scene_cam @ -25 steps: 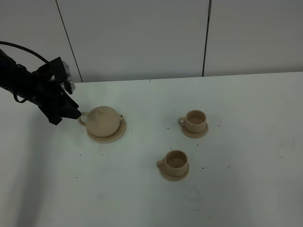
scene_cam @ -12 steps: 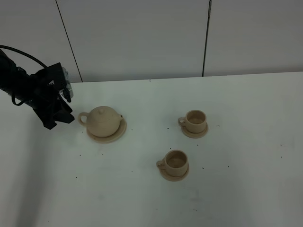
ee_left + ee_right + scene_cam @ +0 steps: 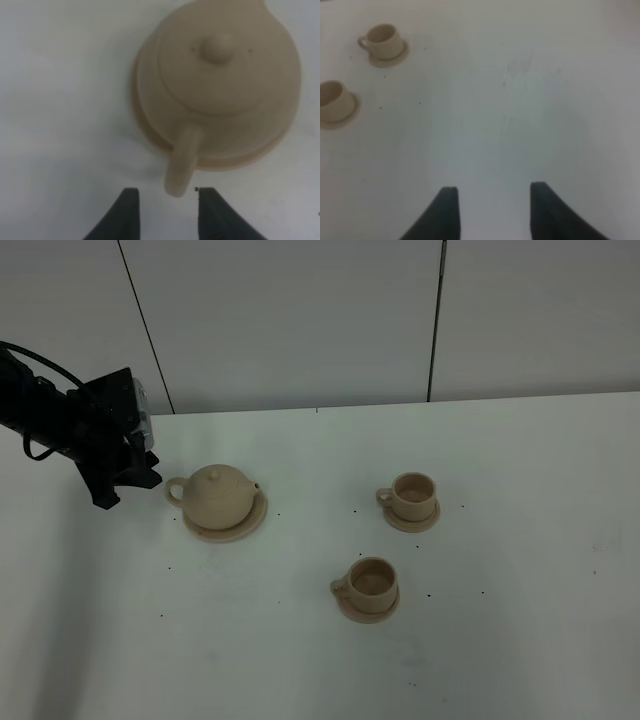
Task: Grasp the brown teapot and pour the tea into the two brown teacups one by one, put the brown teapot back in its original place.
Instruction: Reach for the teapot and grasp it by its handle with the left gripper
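Left gripper (image 3: 169,200) sits open and empty by the desk's (image 3: 300,660) left edge, with the handle (image 3: 182,160) of the teapot (image 3: 225,80) pointing straight at its gap.

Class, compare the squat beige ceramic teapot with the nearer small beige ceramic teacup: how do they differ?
The squat teapot is clearly larger than the nearer teacup. The teapot is closed by a domed knobbed lid; the teacup is open-topped. The teapot has a short spout; the teacup has none. Both are beige, loop-handled and stand on round saucers.
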You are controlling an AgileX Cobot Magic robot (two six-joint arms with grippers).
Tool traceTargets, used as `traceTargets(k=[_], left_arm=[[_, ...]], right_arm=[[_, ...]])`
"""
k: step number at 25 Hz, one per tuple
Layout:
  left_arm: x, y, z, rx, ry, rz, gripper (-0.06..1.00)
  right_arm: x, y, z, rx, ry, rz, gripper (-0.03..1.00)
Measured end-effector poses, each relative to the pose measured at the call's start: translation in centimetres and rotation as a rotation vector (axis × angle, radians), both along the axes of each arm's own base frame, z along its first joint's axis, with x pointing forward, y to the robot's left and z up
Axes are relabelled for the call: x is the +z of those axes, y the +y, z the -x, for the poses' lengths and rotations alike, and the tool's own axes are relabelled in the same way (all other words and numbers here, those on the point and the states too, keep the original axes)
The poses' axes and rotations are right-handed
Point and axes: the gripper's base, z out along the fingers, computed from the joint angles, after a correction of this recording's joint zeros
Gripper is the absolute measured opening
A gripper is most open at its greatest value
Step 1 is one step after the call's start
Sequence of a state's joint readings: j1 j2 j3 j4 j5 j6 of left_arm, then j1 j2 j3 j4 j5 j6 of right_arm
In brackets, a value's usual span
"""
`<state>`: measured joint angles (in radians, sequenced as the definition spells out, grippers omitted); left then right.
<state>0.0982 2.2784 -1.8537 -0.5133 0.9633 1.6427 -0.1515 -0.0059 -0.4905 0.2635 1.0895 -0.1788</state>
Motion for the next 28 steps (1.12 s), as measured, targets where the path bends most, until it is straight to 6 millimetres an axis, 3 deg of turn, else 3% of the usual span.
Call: traceTargets(k=[7, 18, 28], left_arm=[[0.0, 0.0, -0.2, 0.014, -0.015, -0.001, 0.35], [0.2, 0.5, -1.2, 0.195, -0.067, 0.012, 0.35], [0.3, 0.6, -1.5, 0.262, -0.079, 0.023, 0.28]], right_arm=[[0.0, 0.0, 0.0, 0.0, 0.0, 0.0, 0.33], [0.0, 0.0, 0.0, 0.0, 0.0, 0.0, 0.33], [0.0, 0.0, 0.0, 0.0, 0.0, 0.0, 0.33]])
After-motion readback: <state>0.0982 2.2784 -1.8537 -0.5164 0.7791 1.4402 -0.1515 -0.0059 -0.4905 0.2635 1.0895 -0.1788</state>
